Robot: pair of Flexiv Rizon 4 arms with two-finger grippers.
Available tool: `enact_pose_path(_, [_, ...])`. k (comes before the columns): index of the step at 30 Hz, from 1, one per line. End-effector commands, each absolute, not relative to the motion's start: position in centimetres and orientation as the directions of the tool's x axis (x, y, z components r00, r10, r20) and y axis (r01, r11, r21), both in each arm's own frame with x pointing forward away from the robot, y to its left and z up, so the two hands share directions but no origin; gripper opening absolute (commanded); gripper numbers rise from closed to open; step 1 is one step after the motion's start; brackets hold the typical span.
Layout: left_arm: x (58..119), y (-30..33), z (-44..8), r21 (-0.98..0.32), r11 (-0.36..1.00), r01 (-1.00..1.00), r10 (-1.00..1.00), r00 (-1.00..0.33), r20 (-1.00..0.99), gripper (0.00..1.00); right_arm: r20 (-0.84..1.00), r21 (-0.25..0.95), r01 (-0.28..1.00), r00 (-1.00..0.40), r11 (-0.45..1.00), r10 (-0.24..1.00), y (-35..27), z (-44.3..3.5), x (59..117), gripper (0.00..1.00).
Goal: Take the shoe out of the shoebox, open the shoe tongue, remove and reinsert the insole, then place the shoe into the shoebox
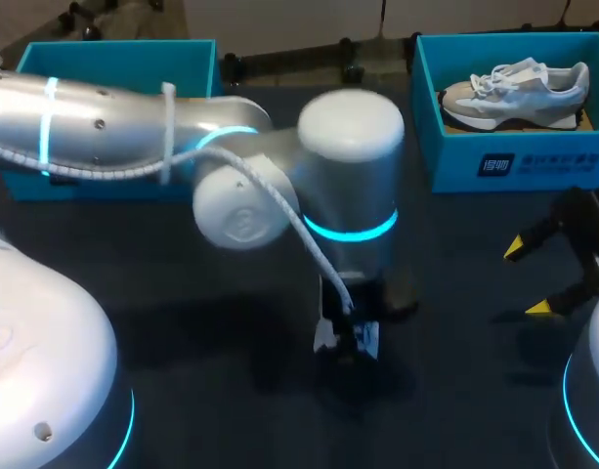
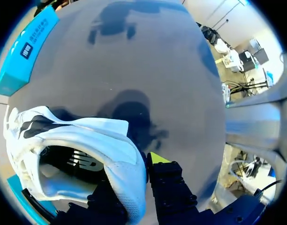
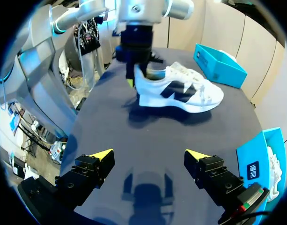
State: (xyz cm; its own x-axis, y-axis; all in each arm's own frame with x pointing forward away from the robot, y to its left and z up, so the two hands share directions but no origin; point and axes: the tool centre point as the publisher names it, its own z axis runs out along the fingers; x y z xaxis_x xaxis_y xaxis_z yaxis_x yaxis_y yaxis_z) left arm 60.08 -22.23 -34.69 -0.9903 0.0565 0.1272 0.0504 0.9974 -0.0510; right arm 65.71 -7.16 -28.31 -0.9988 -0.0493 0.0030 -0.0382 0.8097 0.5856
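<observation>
A white shoe (image 3: pixel 180 91) with a dark side logo is held upright just above the middle of the dark table. My left gripper (image 3: pixel 135 70) is shut on the heel collar (image 2: pixel 127 164), one finger inside the shoe and one yellow-tipped finger (image 2: pixel 157 158) outside. In the head view my left arm hides nearly all of the shoe; only a white bit (image 1: pixel 328 337) shows by the left gripper (image 1: pixel 346 342). My right gripper (image 3: pixel 149 154) (image 1: pixel 529 278) hangs open and empty over the table's right side, well apart from the shoe.
A blue shoebox (image 1: pixel 514 161) at the back right holds a second pale sneaker (image 1: pixel 514 86). Another blue box (image 1: pixel 113 59) stands at the back left, partly behind my left arm. Bare table lies between the right gripper and the shoe.
</observation>
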Motion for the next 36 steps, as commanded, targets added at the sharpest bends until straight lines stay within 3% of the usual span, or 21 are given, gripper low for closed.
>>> enact_pose_path(1, [62.5, -18.8, -29.7, -0.087, 0.994, 0.059, 0.069, -0.991, 0.117, 0.0, 0.001, 0.583, -0.038, -0.999, 0.811, -0.048, -7.1, -28.3, 65.6, 1.0])
enact_pose_path(22, [70.5, -10.1, -21.3, -0.137, 0.99, -0.036, -0.028, -0.998, 0.065, 0.0, 0.001, 0.583, -0.038, -0.999, 0.811, -0.048, -7.1, -28.3, 65.6, 1.0])
enact_pose_path(36, [75.5, -1.8, -16.4, -0.167, 0.984, 0.055, 0.075, -0.99, 0.121, 0.0, 0.001, 0.583, -0.038, -0.999, 0.811, -0.048, -7.1, -28.3, 65.6, 1.0])
